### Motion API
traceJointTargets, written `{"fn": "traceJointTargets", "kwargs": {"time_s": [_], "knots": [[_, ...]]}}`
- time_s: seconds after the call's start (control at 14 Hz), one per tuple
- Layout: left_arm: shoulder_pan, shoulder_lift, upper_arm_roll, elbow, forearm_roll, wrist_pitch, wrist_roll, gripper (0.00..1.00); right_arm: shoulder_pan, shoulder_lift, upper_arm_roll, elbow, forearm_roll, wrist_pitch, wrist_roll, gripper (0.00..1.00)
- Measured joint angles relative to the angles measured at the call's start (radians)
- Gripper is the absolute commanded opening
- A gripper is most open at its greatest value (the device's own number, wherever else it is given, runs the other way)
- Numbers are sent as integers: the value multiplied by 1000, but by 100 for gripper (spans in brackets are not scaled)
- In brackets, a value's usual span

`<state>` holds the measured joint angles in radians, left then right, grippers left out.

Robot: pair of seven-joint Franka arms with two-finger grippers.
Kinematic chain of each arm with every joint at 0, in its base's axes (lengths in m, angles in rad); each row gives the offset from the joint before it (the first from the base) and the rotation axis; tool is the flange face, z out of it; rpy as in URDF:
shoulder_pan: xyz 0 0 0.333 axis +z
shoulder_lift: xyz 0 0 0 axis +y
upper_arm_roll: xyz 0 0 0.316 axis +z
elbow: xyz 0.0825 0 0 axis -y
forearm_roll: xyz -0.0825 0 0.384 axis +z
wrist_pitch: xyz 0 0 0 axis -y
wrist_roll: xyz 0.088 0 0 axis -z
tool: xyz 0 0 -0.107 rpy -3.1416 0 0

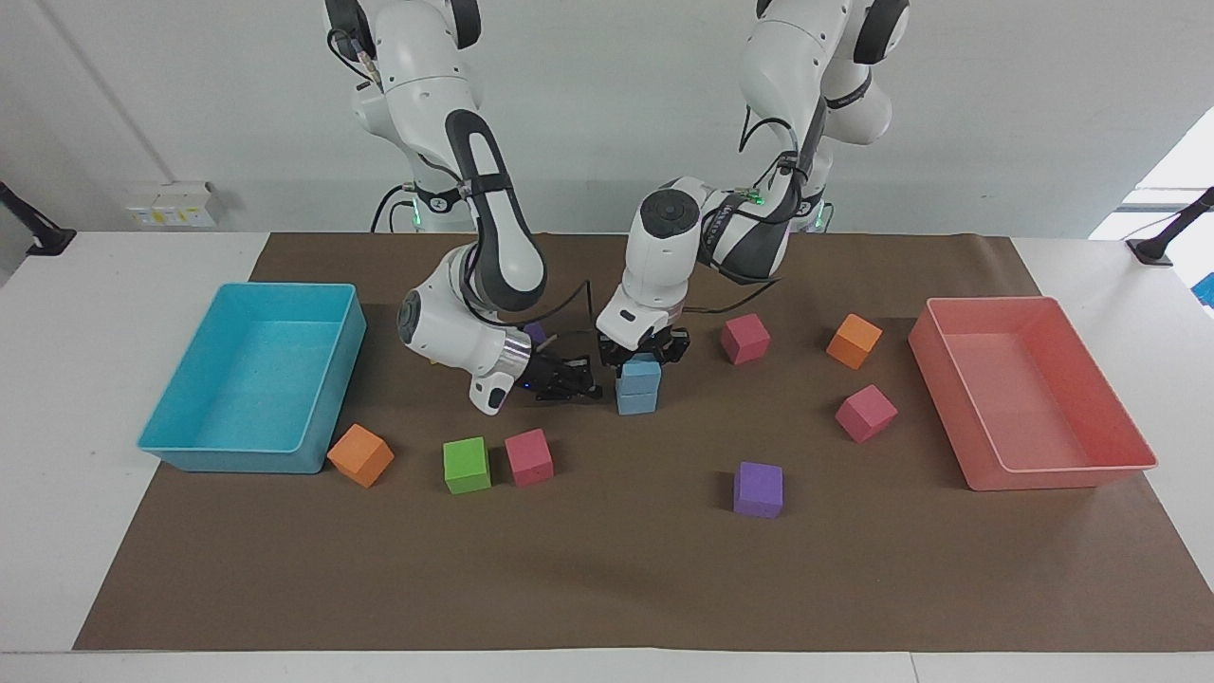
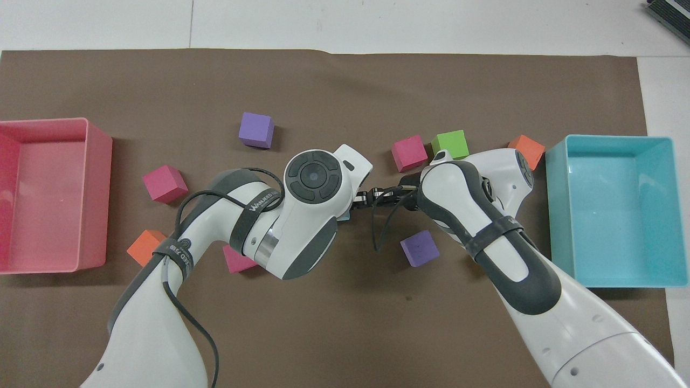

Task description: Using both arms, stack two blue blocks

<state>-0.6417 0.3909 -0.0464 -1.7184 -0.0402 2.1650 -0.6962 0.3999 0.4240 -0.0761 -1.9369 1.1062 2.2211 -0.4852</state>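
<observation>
Well, blue blocks: we see two, one on the other, near the middle of the brown sheet (image 1: 607, 569) on the desk (image 1: 95, 285).
Upper blue block (image 1: 641, 372): sits squarely on the lower blue block (image 1: 636, 400). From overhead, only a sliver of blue shows under the left arm's wrist.
Left end effector (image 1: 643, 355): points straight down at the top of the upper blue block. We cannot tell whether it grips the block or has let go.
Right end effector (image 1: 588, 388): closed and holding nothing. It lies low and tilted down just beside the stack, on the side toward the right arm's end of the desk, and points at the stack.
Turquoise tray (image 1: 351, 360): at the right arm's end of the sheet, with nothing in it.
Pink tray (image 1: 1043, 474): at the left arm's end, also with nothing in it.
Cubes farther from the robots than the stack: an orange cube (image 1: 360, 455) by the turquoise tray's corner, then a green cube (image 1: 467, 465) and a red cube (image 1: 528, 457) side by side — and a purple cube (image 1: 758, 489) toward the left arm's end.
Cubes toward the pink tray: a second red cube (image 1: 744, 339), a second orange cube (image 1: 854, 341) and a pink cube (image 1: 865, 413).
Second purple cube (image 2: 419, 248): beside the right arm's wrist, nearer to the robots than the stack.
</observation>
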Motion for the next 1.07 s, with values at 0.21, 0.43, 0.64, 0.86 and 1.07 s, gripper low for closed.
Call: {"fn": "traceJointTargets", "kwargs": {"time_s": [0.21,0.43,0.64,0.86,1.07], "knots": [[0,0,0,0,0,0,0,75,0,0,0,0,0,0,0,0],[0,0,0,0,0,0,0,97,0,0,0,0,0,0,0,0],[0,-14,7,2,0,0,0,100,0,0,0,0,0,0,0,0],[11,-62,22,2,0,-22,0,100,0,-1,0,0,0,0,0,0],[22,-101,24,2,0,-61,1,100,0,-17,-1,3,0,0,0,0]]}}
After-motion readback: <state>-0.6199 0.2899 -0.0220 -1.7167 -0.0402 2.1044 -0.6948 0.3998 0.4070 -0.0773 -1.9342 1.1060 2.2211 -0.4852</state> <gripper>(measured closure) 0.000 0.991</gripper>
